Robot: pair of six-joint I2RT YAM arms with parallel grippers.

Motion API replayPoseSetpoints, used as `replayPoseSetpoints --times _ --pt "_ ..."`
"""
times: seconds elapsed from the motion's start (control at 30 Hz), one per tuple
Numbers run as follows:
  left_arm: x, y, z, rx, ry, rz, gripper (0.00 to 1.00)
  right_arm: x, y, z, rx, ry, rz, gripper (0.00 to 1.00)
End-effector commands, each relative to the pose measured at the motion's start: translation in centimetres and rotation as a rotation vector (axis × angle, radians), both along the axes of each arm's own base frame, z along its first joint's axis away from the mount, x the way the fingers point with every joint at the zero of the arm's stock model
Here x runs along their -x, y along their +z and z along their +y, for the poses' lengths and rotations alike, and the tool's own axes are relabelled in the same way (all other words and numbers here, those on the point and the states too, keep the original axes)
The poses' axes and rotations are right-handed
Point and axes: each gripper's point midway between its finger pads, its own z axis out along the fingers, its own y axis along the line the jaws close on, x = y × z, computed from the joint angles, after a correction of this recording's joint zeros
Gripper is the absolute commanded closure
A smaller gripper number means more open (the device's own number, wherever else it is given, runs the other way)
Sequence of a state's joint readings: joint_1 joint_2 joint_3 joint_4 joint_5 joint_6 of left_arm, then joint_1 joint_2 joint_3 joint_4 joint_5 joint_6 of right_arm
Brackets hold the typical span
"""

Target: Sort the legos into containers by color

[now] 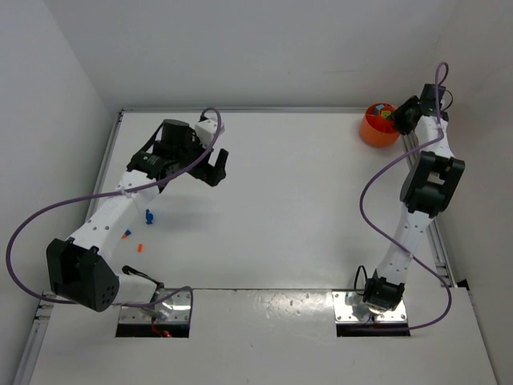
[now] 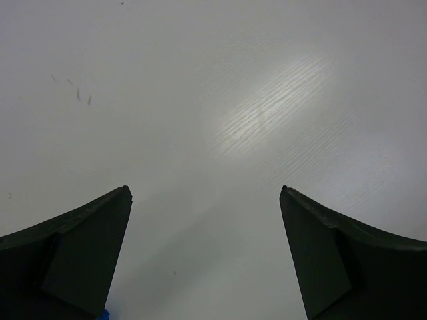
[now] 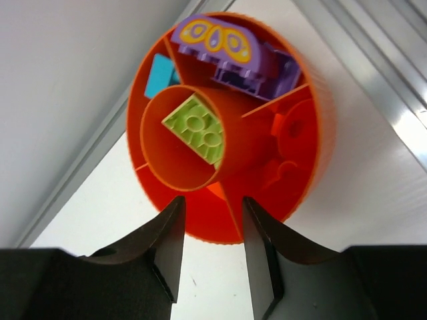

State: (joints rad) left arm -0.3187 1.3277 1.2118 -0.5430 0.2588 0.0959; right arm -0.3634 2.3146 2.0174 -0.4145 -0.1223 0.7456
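The round orange container point(image 1: 375, 130) stands at the table's far right corner. In the right wrist view this container point(image 3: 313, 160) holds a yellow-green lego point(image 3: 195, 130) in its centre cup. A purple lego point(image 3: 230, 53), a cyan lego point(image 3: 160, 75) and orange legos point(image 3: 287, 130) lie in separate outer compartments. My right gripper point(image 3: 212, 203) hovers over its near rim, jaws partly open with nothing between them. A blue lego point(image 1: 149, 216) and two orange legos point(image 1: 126, 235) lie loose at the left. My left gripper point(image 1: 215, 167) hangs wide open over bare table point(image 2: 220, 120), empty.
A metal rail point(image 3: 373, 73) and the white walls run close behind the container. The left forearm point(image 1: 120, 204) passes just beside the loose legos. A sliver of blue point(image 2: 103, 315) shows at the bottom edge of the left wrist view.
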Motion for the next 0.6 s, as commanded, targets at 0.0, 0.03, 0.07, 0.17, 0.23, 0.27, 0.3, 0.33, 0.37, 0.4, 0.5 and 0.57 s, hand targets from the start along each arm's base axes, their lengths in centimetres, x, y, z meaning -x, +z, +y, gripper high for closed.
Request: replayPoseSetpoints --times 0.0,0.03,0.07,0.17,0.23,0.27,0.3,0.33,0.37,0.4,0.5,0.57 --pt "-0.5 2.3 1.1 0.018 0.05 -0.074 0.01 -0.4 7.2 1.3 0.043 0.131 -0.162 0.61" --pt "-0.6 2.7 1.6 0.022 0.076 -0.081 0.01 -0.1 7.7 1.9 0.042 0.17 -0.173 0.62" --pt "-0.6 3.5 2.4 0.035 0.103 -0.097 0.01 0.5 9.6 3.2 0.028 0.24 -0.204 0.62" --pt "-0.3 3.4 3.9 0.032 0.14 -0.09 0.01 2.1 11.4 5.9 0.052 0.389 -0.222 0.65" --pt "-0.1 2.6 5.6 0.01 0.179 -0.053 0.01 4.0 12.7 8.4 0.082 0.504 -0.244 0.63" --pt "0.1 2.2 6.5 -0.005 0.206 -0.035 0.01 4.8 13.0 9.0 0.084 0.534 -0.249 0.61" --pt "0.1 1.8 8.0 -0.021 0.254 -0.018 0.01 6.1 11.6 10.1 0.066 0.569 -0.217 0.59" --pt "0.4 1.4 9.5 -0.057 0.309 0.008 0.01 7.3 13.0 10.7 0.116 0.623 -0.245 0.56" --pt "0.7 1.0 10.7 -0.076 0.346 0.027 0.01 8.1 12.8 11.6 0.128 0.668 -0.239 0.53" --pt "0.7 0.7 12.7 -0.102 0.406 0.039 0.01 9.6 11.1 12.8 0.108 0.708 -0.194 0.53" --pt "2.3 -1.5 17.3 -0.205 0.532 0.114 0.01 13.0 9.6 14.8 0.168 0.813 -0.166 0.46" --pt "3.7 -3.0 20.6 -0.276 0.589 0.167 0.01 14.7 8.6 15.6 0.214 0.866 -0.15 0.43"
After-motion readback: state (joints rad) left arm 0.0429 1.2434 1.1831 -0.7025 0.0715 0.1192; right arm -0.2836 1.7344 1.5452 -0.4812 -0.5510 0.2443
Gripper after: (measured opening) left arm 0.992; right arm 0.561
